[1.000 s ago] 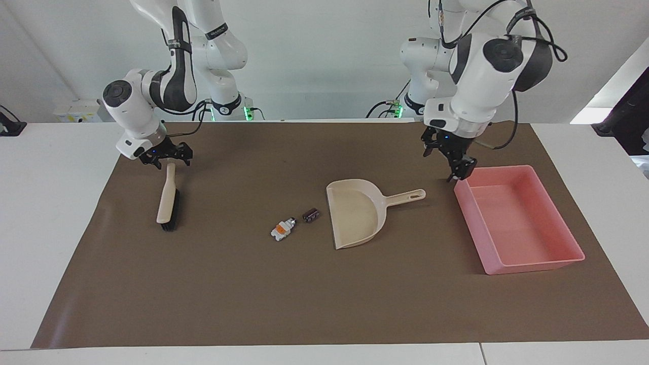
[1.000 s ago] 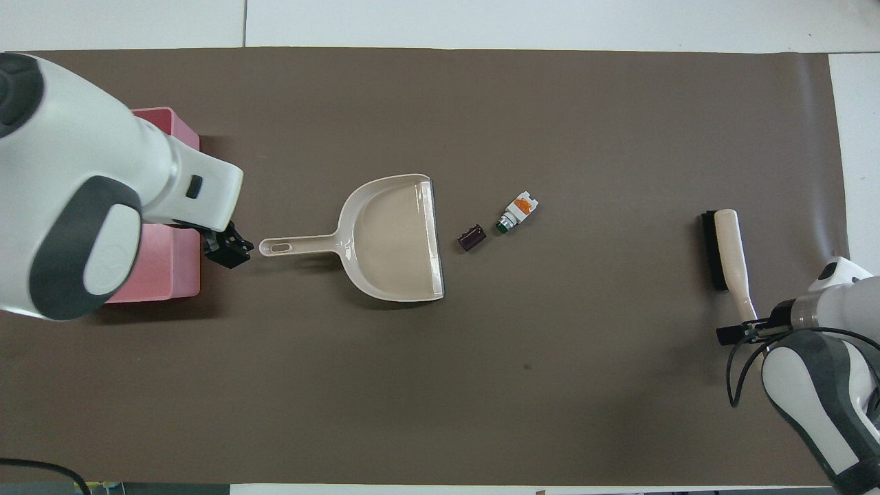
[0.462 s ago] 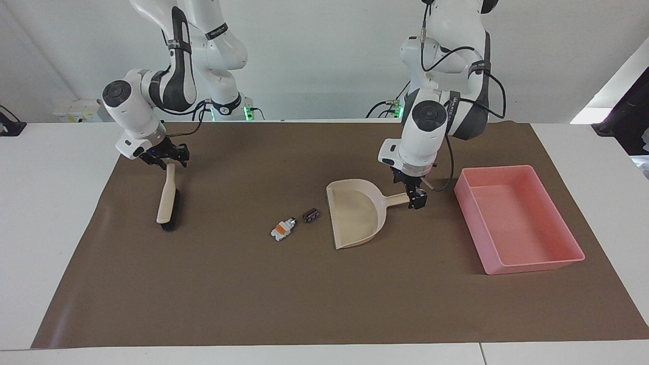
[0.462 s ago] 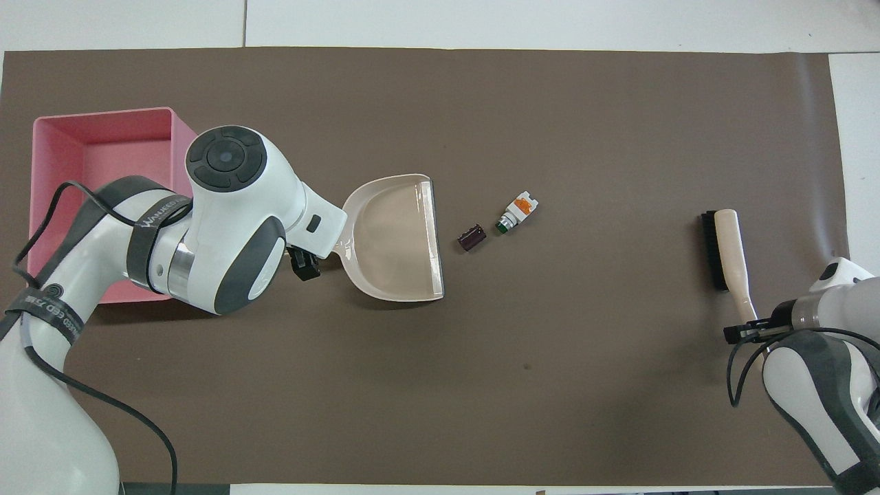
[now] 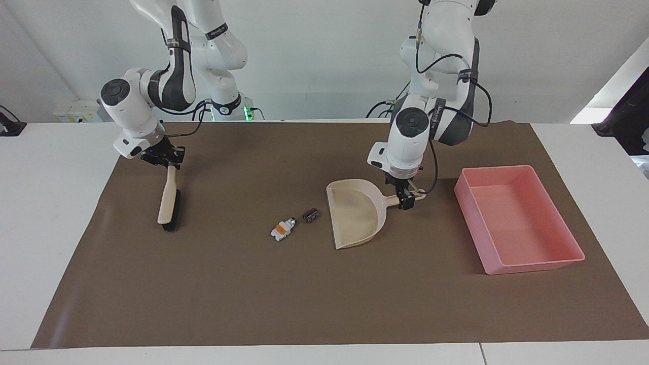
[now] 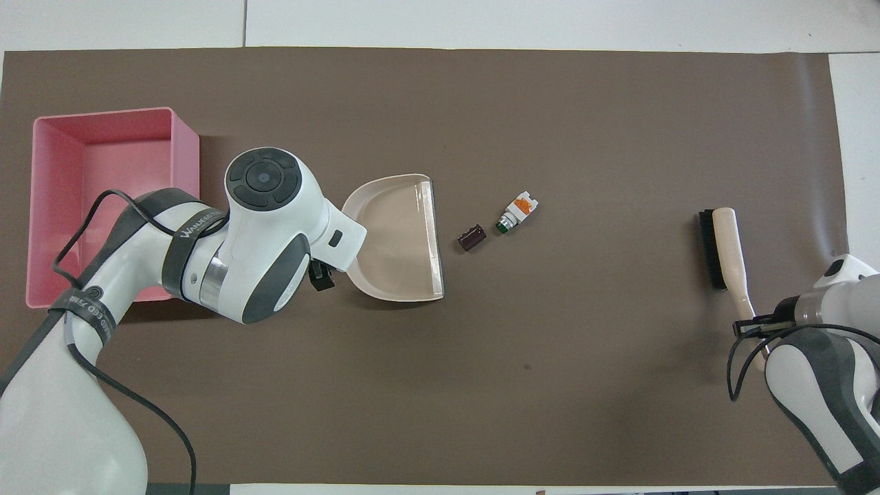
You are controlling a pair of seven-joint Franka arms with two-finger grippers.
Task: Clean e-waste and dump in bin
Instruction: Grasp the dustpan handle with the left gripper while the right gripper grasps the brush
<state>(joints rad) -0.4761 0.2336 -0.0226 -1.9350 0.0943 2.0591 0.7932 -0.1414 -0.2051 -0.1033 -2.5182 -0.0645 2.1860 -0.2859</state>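
Observation:
The e-waste lies mid-mat as two small parts: a white one with an orange label [image 5: 282, 229] [image 6: 517, 211] and a dark cylinder [image 5: 311, 214] [image 6: 471, 238]. The beige dustpan [image 5: 355, 213] [image 6: 395, 240] sits beside them, its mouth facing them. My left gripper [image 5: 407, 198] [image 6: 320, 275] is down at the dustpan's handle, open, with a finger on either side of it. The pink bin [image 5: 512, 223] [image 6: 89, 172] stands toward the left arm's end. My right gripper [image 5: 170, 162] [image 6: 749, 323] is shut on the handle end of the beige brush [image 5: 169, 200] [image 6: 725, 251].
A brown mat [image 5: 304, 294] covers most of the white table. The brush lies toward the right arm's end, well apart from the e-waste. The bin holds nothing that I can see.
The left arm swung from the bin's edge over to the dustpan handle and lowered there. The right gripper closed on the brush handle, and the brush shifted slightly.

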